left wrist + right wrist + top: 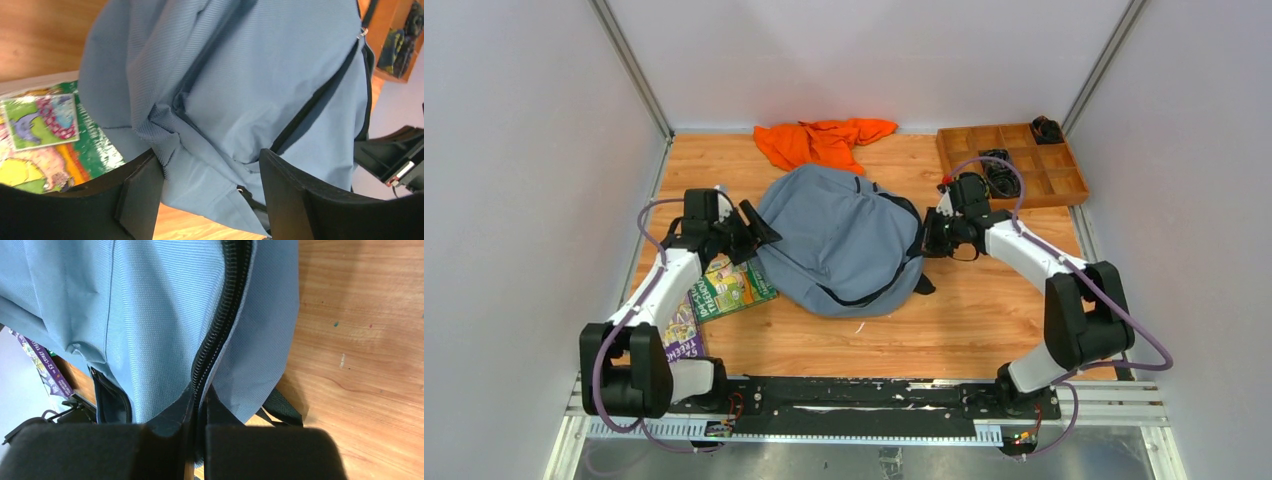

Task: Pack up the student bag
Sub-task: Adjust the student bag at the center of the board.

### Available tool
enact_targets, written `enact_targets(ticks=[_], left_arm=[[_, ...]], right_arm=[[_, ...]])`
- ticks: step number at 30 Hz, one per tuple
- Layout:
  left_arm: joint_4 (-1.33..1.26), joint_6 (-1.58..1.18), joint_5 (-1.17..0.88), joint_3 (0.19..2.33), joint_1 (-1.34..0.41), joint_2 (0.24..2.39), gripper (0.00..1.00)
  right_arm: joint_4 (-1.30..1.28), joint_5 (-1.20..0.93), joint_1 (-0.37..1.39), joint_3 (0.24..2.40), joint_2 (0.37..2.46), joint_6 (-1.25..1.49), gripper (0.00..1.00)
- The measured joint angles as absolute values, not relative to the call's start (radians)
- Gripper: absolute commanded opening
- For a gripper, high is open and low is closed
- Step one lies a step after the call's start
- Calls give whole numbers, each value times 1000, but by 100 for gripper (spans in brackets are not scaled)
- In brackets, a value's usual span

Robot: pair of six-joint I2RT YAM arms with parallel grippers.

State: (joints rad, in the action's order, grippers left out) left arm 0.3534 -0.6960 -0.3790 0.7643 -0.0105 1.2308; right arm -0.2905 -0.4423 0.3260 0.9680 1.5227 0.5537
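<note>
Barely begun: large soft grey-blue fabric backpack looks unzipped; right end effector pinches its zipper seam; left end effector open; colourful paperback books outside.

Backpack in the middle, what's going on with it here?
Both arms are at the student bag on the table. The right gripper is shut on the bag's zipper seam at its right edge. The left gripper is open at the bag's left edge, with fabric between its fingers but not clamped. Two books lie outside the bag, beside its left edge.
</note>
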Motion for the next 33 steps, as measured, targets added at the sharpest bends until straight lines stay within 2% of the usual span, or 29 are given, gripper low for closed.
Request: enact_targets(ticks=[2,6,8,9,11,12,13,21,26,30,31,33], left_arm=[[346,-690,-382,792,-37,1245,63],[343,-683,-363,818,-54,1279,64],[346,-683,-340,818,-59,1280,58],[346,-683,-328,818,-62,1280,53],[344,-683,-310,817,-65,1283,16],[339,-690,-306,815,-66,1287,1],[330,-689,-300,812,-67,1296,0],[345,-691,-291,927,-121,1389,0],[346,-680,-281,1084,-140,1353,0],[348,-643,-280,1258,-140,1422,0],[344,-632,-279,1295,-140,1454,8],[334,-614,-271,1324,-140,1510,32]], right_arm=[[-294,-435,326,973,1515,549,0],[-319,-418,326,979,1510,532,0],[-326,-414,326,979,1506,530,0],[-329,-410,326,978,1501,530,0],[-330,-397,326,970,1482,531,0],[-329,-390,326,960,1468,532,0],[-329,-385,326,949,1457,534,0],[-368,-352,342,883,1367,557,0],[-435,-286,375,979,1295,553,0],[-434,-242,382,1062,1285,547,0],[-426,-235,385,1066,1286,546,1],[-387,-222,398,1056,1299,542,15]])
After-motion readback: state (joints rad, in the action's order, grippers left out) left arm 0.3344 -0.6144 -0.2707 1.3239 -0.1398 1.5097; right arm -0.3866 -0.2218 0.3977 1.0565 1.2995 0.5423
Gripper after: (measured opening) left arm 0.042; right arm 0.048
